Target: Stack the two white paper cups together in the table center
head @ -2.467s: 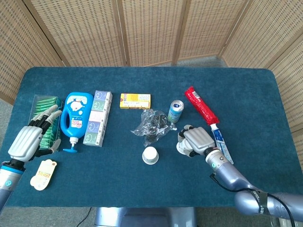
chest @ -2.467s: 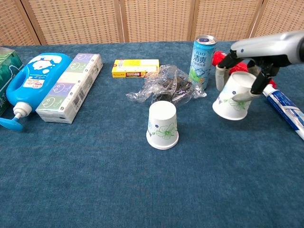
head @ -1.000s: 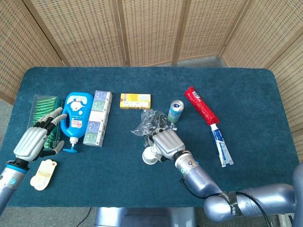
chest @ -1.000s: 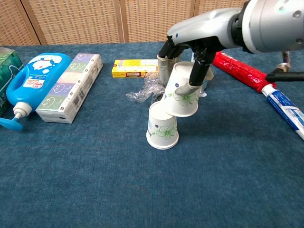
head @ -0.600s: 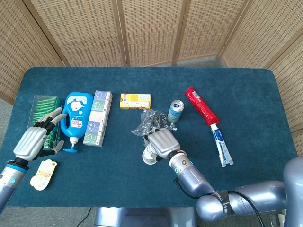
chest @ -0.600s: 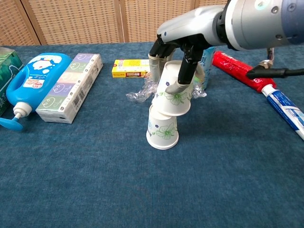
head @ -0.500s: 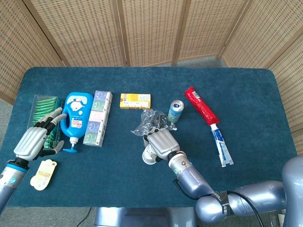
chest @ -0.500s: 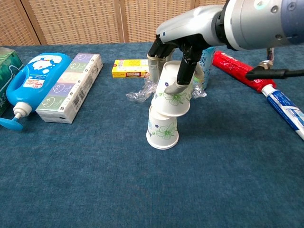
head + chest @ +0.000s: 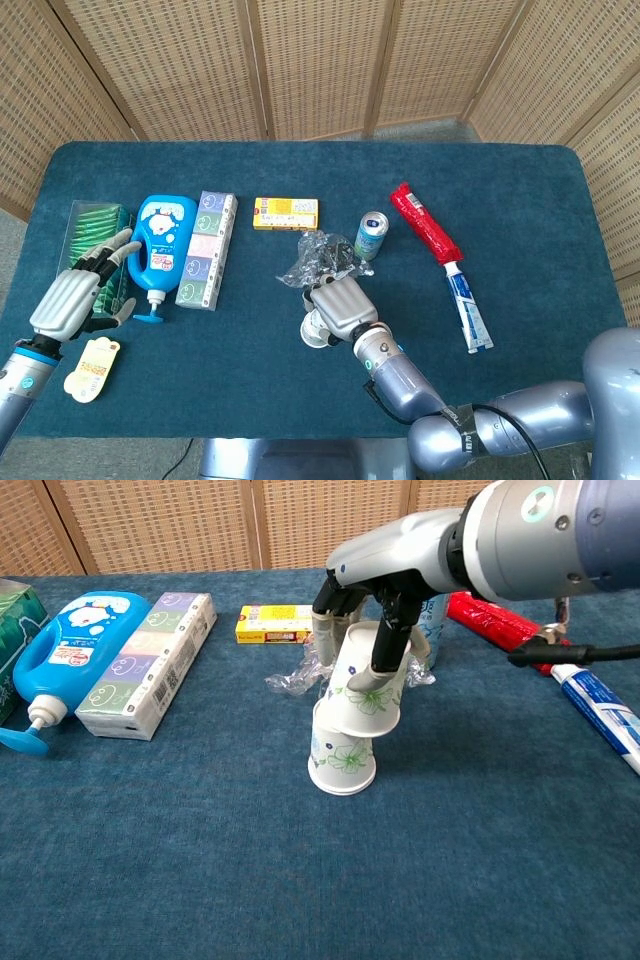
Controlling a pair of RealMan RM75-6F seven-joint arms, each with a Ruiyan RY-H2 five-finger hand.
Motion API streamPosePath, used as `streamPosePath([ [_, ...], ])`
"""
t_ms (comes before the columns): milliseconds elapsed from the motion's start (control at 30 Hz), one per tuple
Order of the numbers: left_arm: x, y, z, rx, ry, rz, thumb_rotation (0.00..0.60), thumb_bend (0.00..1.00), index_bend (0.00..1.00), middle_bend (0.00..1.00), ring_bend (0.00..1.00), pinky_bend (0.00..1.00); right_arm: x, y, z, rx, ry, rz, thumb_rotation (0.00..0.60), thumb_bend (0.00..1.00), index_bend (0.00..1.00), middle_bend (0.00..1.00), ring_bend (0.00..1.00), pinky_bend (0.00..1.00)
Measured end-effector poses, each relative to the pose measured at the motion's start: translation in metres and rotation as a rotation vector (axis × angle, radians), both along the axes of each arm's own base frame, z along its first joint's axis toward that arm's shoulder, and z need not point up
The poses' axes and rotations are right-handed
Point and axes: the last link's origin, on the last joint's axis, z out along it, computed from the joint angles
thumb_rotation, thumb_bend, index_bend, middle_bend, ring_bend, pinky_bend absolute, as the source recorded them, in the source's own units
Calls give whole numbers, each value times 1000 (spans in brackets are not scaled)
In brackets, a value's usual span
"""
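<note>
Two white paper cups with a green flower print are in the table's middle. The lower cup (image 9: 342, 762) stands upside down on the blue cloth. My right hand (image 9: 362, 620) grips the upper cup (image 9: 365, 690), also upside down and a little tilted, its rim partly over the top of the lower one. In the head view my right hand (image 9: 340, 307) covers most of both cups (image 9: 316, 331). My left hand (image 9: 68, 297) hovers open at the table's left edge, far from the cups.
Crumpled clear plastic (image 9: 345, 658) and a drink can (image 9: 371, 235) lie just behind the cups. A yellow box (image 9: 284, 623), tissue packs (image 9: 148, 665), a blue pump bottle (image 9: 66, 650), a red packet (image 9: 423, 222) and a toothpaste tube (image 9: 600, 706) spread around them.
My right hand carried the upper cup from the right side leftward over the standing cup and held it just above that cup's top. My left hand stayed almost still.
</note>
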Motion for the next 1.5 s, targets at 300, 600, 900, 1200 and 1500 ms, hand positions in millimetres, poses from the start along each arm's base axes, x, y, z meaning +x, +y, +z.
streamPosePath([
  [300, 1, 1, -1, -1, -1, -7, 600, 467, 74, 0, 0, 101, 5, 3, -1, 6, -10, 4, 600, 375, 368, 382, 185, 640],
  [600, -2, 0, -2, -4, -3, 0, 600, 467, 74, 0, 0, 101, 9, 3, -4, 7, -2, 9, 600, 375, 365, 381, 185, 640],
  [900, -4, -1, -1, -4, -7, 3, 600, 466, 74, 0, 0, 101, 9, 3, -12, 11, 15, 13, 600, 372, 362, 379, 185, 637],
  [1200, -5, -2, -1, -3, -10, 2, 600, 467, 75, 0, 0, 101, 6, 3, -18, 17, 24, 17, 600, 369, 359, 374, 186, 618],
  [1500, -7, -4, -1, -3, -8, 7, 600, 467, 74, 0, 0, 101, 0, 3, -29, 26, 29, 11, 600, 367, 357, 372, 185, 610],
])
